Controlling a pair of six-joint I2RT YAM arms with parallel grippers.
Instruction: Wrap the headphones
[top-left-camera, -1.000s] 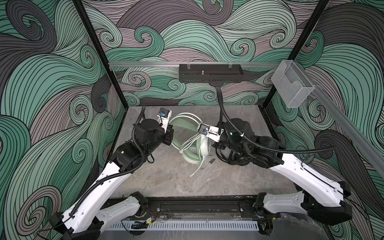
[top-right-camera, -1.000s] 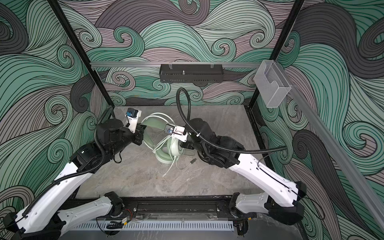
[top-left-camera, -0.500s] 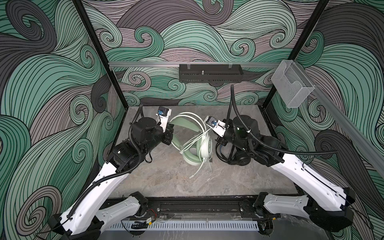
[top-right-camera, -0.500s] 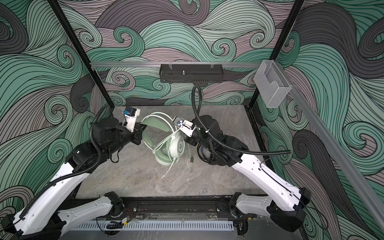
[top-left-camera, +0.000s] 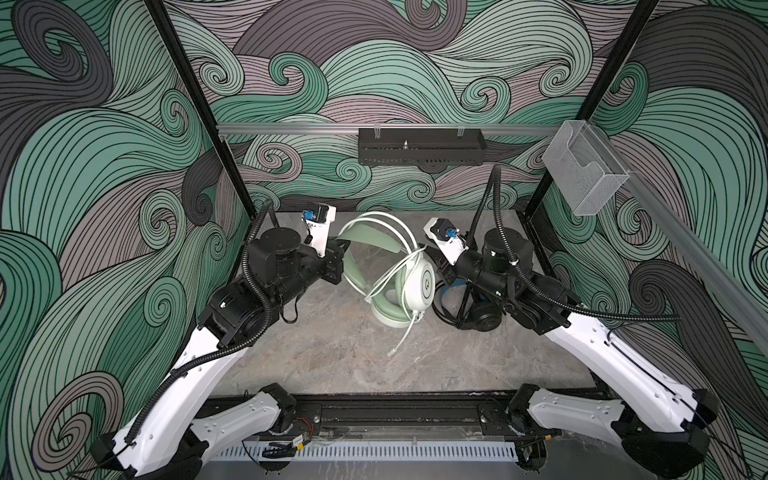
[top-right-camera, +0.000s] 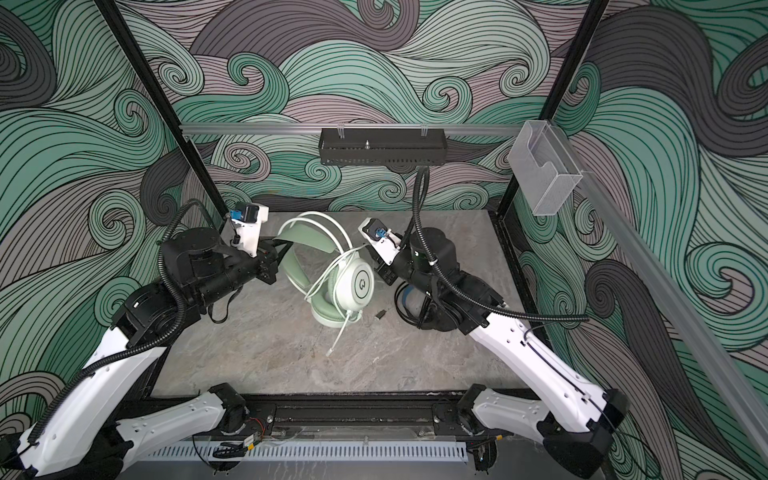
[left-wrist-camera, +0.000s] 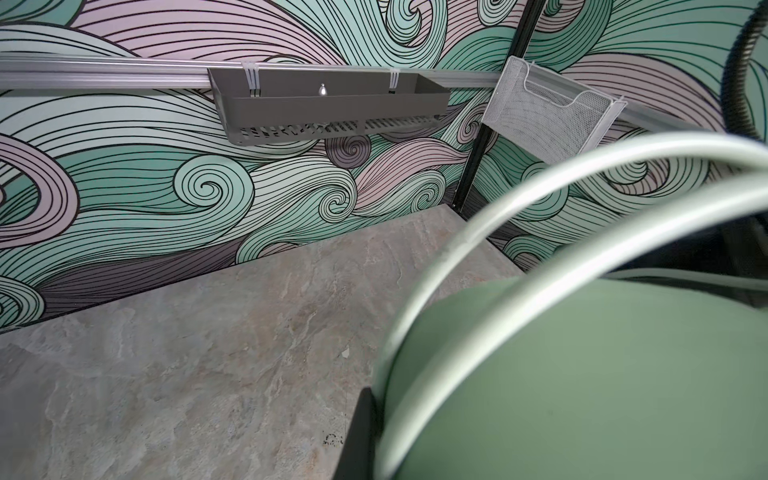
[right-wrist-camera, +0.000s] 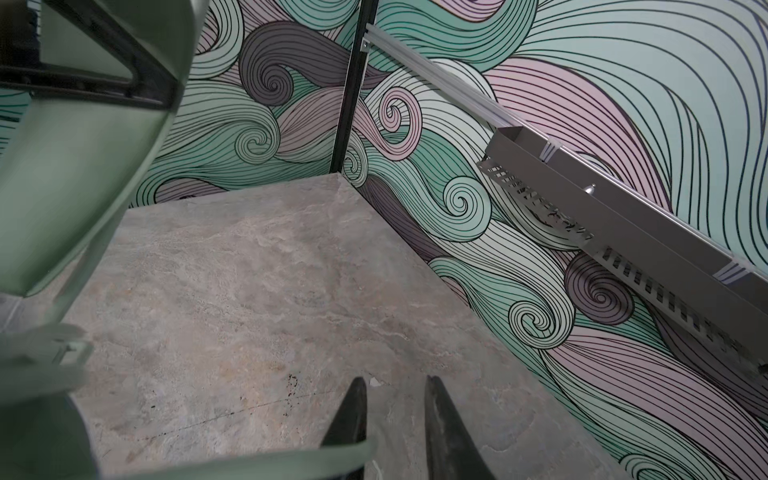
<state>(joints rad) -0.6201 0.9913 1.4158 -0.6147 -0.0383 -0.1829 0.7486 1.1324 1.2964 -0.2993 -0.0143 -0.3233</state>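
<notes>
**Wrapping, part done.** The left gripper (top-left-camera: 340, 249), jaws clenched on the green inner band, held the mint-green headset (top-left-camera: 419, 286) mid-surface (top-left-camera: 332, 353), its lower earcup clear of the table. The white cable (top-left-camera: 390, 278) crossed the earcups in a few loops, and the plug end (top-left-camera: 390, 353) trailed loose. The right gripper (right-wrist-camera: 395, 386) showed parted, empty jaws. The black headset (top-left-camera: 484, 318), lying near it, looked unwrapped.

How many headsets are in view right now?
2: mint-green headset in the middle, headband in the left pincer; black headset right of it, mostly hidden under the right arm.
</notes>
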